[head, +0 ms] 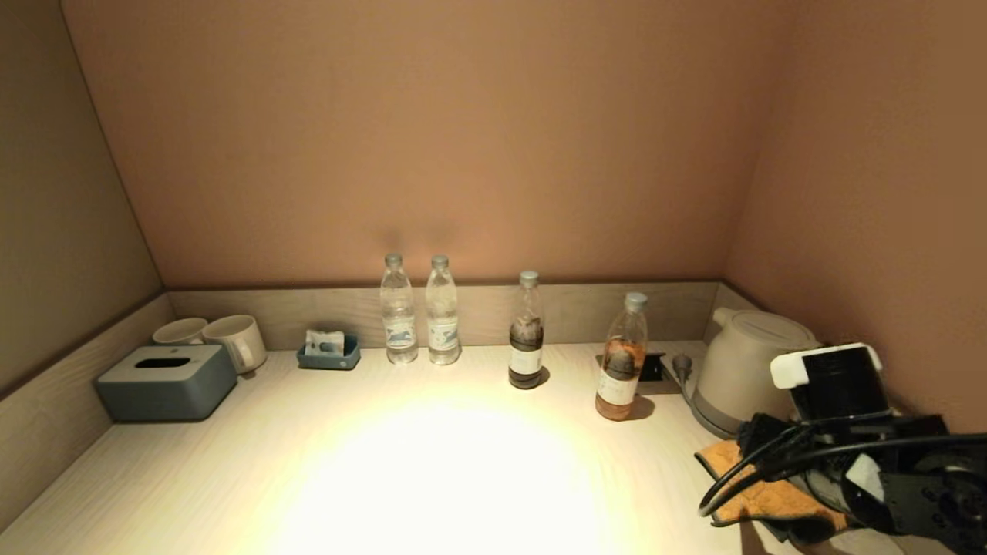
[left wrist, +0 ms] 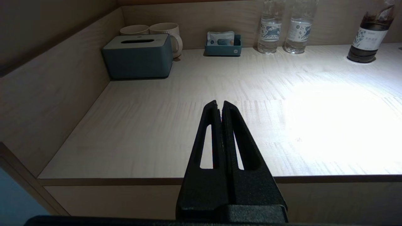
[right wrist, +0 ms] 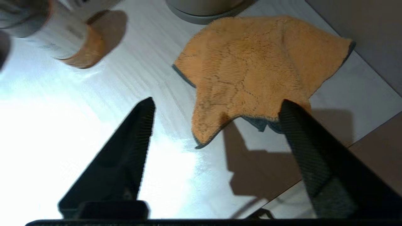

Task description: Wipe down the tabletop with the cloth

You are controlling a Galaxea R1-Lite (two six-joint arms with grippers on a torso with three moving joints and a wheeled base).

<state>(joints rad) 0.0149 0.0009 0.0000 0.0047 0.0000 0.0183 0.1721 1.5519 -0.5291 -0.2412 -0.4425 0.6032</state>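
Lying at the near right of the tabletop (head: 432,462), just in front of the pale kettle (head: 752,362) and close to the right wall, the cloth (right wrist: 254,75) is spreading out mostly flat with one lower edge folding up and showing its dark grey underside. It is presenting as a soft, light microfibre rag: it is likely to be crumpling and draping rather than keeping any shape, and its pile is probably gripping the fingers well, so slipping looks like a minor concern. Nothing about it is appearing fragile. The best hold is judged to be on the raised, folded edge nearest the gripper, or on a pinched bunch near the middle, since a flat single layer is offering little for the fingers to close on. The right gripper (right wrist: 216,103) is hovering above the near edge of the cloth with its jaws standing wide apart; one finger is appearing over the cloth's edge in the right wrist view, but no grip is showing and nothing is being held. An orange-tinted bottle (head: 621,358) is standing to the left of the cloth, near enough to be minded during any sweep. The left gripper (left wrist: 219,105) is parking off the near left edge with its jaws pressed together on nothing.
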